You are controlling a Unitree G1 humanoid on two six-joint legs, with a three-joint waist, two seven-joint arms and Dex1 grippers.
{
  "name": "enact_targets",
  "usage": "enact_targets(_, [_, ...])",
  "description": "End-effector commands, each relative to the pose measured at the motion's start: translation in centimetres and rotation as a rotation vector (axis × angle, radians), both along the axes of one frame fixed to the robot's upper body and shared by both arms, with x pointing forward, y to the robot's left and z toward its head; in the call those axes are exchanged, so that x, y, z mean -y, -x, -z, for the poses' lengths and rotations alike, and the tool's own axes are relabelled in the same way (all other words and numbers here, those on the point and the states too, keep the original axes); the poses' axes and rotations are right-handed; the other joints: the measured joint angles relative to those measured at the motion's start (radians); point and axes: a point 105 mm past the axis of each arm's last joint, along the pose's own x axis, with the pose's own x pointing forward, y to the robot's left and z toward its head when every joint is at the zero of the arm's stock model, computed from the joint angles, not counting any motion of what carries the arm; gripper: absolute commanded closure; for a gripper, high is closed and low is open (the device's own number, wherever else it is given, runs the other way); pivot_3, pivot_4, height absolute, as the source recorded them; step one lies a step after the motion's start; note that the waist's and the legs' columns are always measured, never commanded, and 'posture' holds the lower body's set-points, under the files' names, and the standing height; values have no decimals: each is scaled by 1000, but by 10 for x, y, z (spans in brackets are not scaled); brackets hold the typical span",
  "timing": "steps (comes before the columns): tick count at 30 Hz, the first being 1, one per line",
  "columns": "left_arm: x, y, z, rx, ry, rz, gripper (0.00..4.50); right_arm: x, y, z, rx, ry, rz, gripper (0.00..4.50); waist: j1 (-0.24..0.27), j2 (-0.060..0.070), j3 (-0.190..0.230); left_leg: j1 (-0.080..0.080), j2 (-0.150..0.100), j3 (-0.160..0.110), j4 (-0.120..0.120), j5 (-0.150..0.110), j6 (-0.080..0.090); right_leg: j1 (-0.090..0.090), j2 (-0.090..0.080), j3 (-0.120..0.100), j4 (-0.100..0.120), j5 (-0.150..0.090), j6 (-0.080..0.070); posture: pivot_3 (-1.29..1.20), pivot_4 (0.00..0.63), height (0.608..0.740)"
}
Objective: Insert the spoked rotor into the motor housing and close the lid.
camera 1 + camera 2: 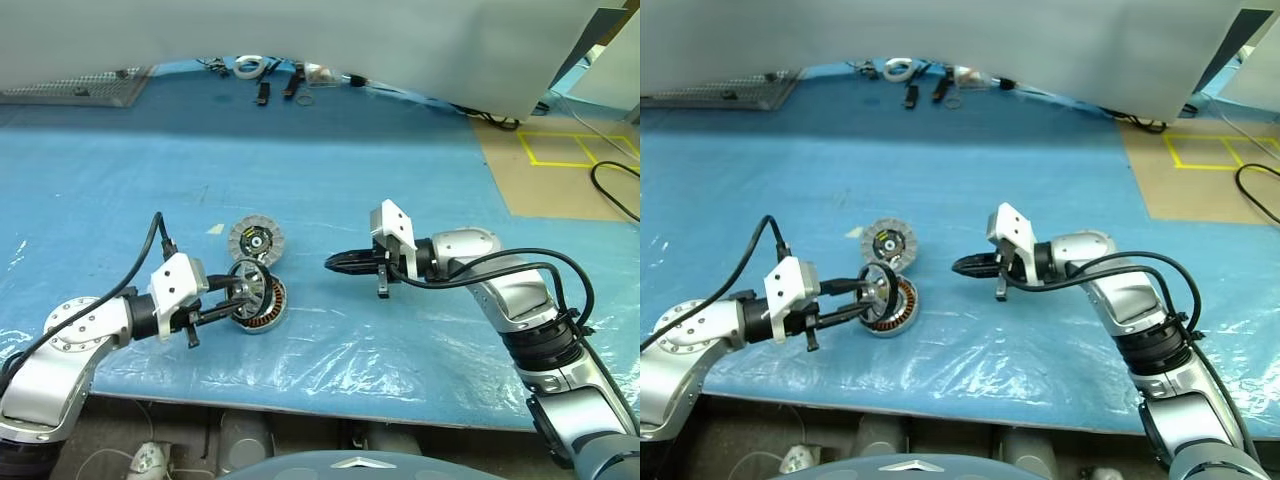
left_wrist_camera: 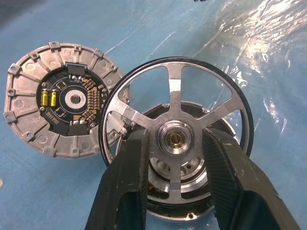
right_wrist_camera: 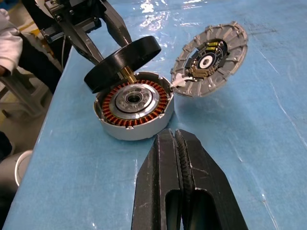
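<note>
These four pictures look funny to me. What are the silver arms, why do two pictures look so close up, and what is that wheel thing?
The silver arms belong to a robot. Two pictures come from cameras on its head, looking down at a blue table. The other two come from little cameras on its wrists, so everything there looks big.

Each arm ends in a pincer with two black fingers. The left pincer holds the spoked rotor, a dark-rimmed wheel with silver spokes, gripped at its middle. It is tilted just over the motor housing, a round grey drum with a ring of copper wire inside.

Beside the drum lies the lid, a flat grey disc with tiny black and yellow parts in its middle.

The right pincer is shut and holds nothing, a little way off.

At the far edge lie some small bits.
</note>
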Motion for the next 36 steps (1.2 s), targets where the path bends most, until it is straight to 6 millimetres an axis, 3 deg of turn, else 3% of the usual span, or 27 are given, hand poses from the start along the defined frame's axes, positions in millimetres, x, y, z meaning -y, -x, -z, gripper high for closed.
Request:
enact_targets(1, [-1, -1, -5, 29, -12, 10, 3186, -2, 2, -8, 44, 0, -14, 4500, 0, 0, 0, 0, 0, 0, 0, 0, 0, 0, 0, 0, 0, 0, 0, 0, 150, 740])
enact_targets(36, [0, -4, 13, -34, -78, 59, 3186, 2, -6, 5, 64, 28, 54, 4500, 1, 1, -1, 1, 0, 0, 1, 0, 0, 1, 0, 0, 1, 0, 0, 0, 150, 740])
